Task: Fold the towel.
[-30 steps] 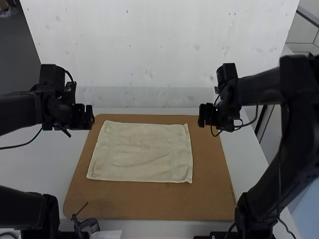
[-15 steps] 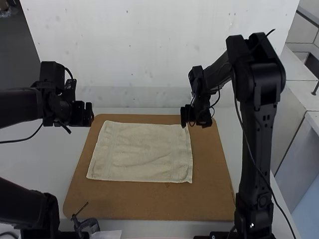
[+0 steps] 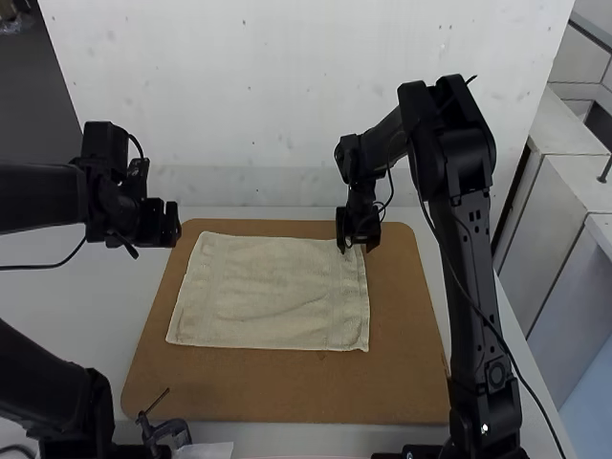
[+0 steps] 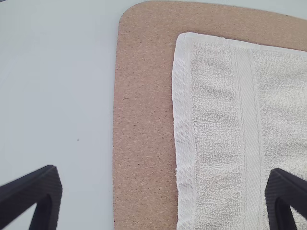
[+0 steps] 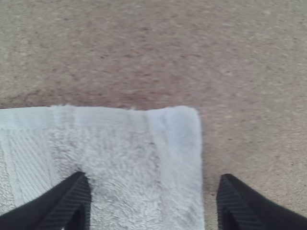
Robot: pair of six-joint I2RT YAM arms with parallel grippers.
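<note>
On top of the brown board (image 3: 287, 387), speckled like cork and rounded at the corners, the towel (image 3: 273, 292) is lying spread flat and unfolded; it's showing off a cream terry weave, roughly rectangular, with nubbly loops, soft wrinkles through the middle and a flatter ribbed band running near each short side; the hems are looking kinda fuzzy up close, tbh. Over its far right corner the right gripper (image 3: 357, 244) is hovering, black tapered fingers spread wide; that corner is showing between them in the right wrist view, thick-hemmed and softly rounded. Off by the board's far left corner the left gripper (image 3: 161, 224) is hanging over the smooth white table (image 3: 86, 296), its fingers standing well apart too; down by the board's near edge, a dark, chunky clamp (image 3: 172, 432) is sitting beside some white paper (image 3: 212, 449).
</note>
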